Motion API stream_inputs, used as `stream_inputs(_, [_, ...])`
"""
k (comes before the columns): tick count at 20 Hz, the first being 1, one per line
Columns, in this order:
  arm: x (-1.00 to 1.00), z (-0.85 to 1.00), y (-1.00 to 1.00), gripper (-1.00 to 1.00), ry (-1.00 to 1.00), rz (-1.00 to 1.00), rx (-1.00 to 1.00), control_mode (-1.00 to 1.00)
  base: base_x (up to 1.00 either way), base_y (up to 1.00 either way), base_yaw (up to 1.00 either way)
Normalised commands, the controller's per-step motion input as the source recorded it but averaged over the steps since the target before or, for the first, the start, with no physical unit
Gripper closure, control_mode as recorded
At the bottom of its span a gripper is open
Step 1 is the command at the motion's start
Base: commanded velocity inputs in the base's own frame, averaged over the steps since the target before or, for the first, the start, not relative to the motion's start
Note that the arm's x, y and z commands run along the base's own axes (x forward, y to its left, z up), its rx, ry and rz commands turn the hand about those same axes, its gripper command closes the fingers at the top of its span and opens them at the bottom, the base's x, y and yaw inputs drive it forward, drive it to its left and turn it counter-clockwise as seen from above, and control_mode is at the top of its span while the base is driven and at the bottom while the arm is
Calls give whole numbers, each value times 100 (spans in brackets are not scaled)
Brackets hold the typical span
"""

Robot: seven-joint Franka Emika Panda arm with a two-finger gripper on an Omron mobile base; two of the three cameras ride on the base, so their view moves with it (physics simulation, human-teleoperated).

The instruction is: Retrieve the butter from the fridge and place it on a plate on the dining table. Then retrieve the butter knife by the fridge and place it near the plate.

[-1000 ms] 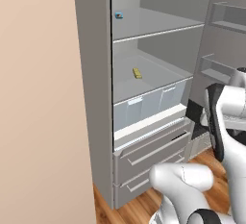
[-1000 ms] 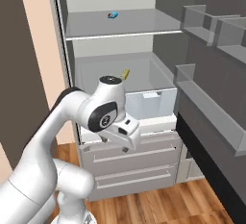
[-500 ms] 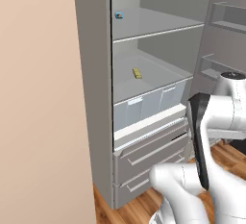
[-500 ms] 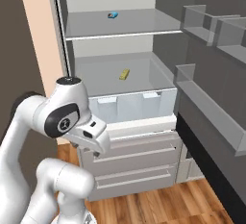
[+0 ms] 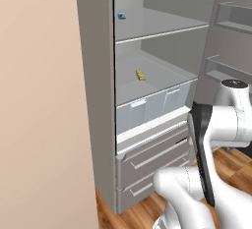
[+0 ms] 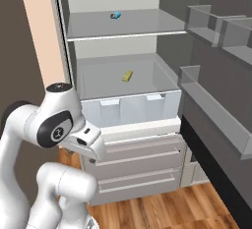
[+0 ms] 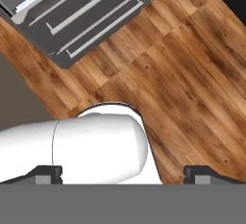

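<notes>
Standing open, the fridge shelves the butter; wood floor below; gripper spread wide.

Glossy white arm of rounded tubular links, black joint bands, a dark circular cap with a small white logo; dark finger tips.

My arm is folded low and close to the base, elbow raised, forearm angled downward. The gripper points down toward the floor, its two fingertips set wide apart with nothing between them.
</notes>
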Motion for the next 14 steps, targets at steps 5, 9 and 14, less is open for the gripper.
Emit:
stream_inputs(5, [0, -1, -2, -100, 0, 9, 0, 100, 9, -8, 16])
stream_inputs(9, [0, 0, 0, -100, 0, 0, 0, 100, 31, -44, 49])
stream_inputs(14, [0, 0, 0, -100, 0, 0, 0, 100, 4, -55, 33])
